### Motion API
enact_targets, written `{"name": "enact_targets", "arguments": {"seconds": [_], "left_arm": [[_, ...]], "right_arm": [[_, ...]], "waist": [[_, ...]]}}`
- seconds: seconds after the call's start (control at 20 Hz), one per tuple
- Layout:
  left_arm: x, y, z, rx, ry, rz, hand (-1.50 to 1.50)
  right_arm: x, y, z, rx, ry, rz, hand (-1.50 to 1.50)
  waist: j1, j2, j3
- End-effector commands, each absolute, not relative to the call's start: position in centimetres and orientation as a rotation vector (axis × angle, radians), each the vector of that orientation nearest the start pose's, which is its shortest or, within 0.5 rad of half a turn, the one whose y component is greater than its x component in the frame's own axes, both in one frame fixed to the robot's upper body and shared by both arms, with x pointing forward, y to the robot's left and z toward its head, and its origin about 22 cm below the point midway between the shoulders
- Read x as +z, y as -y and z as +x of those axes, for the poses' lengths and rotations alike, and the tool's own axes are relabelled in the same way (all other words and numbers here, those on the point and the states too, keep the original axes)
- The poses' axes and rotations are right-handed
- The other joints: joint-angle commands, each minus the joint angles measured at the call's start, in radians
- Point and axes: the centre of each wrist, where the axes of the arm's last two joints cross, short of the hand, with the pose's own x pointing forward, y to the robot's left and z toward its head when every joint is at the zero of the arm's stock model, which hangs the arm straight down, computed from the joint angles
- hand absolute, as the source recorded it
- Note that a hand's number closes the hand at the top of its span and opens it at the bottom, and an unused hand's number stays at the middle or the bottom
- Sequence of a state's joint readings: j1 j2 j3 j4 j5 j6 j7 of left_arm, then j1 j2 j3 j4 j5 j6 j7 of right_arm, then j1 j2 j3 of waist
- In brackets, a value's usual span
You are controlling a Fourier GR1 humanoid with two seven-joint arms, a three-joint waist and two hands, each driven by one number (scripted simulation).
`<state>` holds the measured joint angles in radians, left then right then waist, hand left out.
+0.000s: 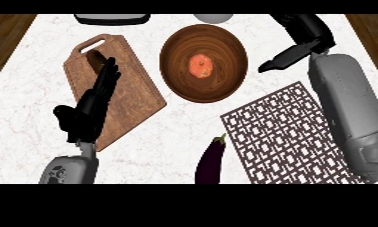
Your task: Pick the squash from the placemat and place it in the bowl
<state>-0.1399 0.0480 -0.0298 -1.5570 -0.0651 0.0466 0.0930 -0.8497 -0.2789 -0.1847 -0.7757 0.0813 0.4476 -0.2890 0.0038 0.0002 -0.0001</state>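
Note:
An orange squash (pixel 201 66) lies in the middle of the dark wooden bowl (pixel 177 78). The brown lattice placemat (pixel 284 126) at the lower right has nothing on it. My right hand (pixel 303 38) hangs above the counter to the right of the bowl, fingers relaxed and pointing down-left, holding nothing. My left hand (pixel 92 103) rests open over the wooden cutting board (pixel 136 98) at the left, fingers straight and pointing up.
A purple eggplant (pixel 210 161) lies at the bottom between the board and the placemat. A dark grey object (pixel 111 18) and a pale round object (pixel 214 17) sit at the counter's far edge. Wooden floor shows past both side edges.

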Motion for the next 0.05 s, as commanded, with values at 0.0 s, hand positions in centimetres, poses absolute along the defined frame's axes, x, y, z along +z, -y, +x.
{"name": "enact_targets", "arguments": {"seconds": [0.0], "left_arm": [[2.80,-20.66,27.48,-0.119,1.591,0.080,0.00]], "right_arm": [[9.02,25.81,41.42,0.582,1.791,0.241,-1.50]], "waist": [[-0.003,-0.001,0.000]]}}
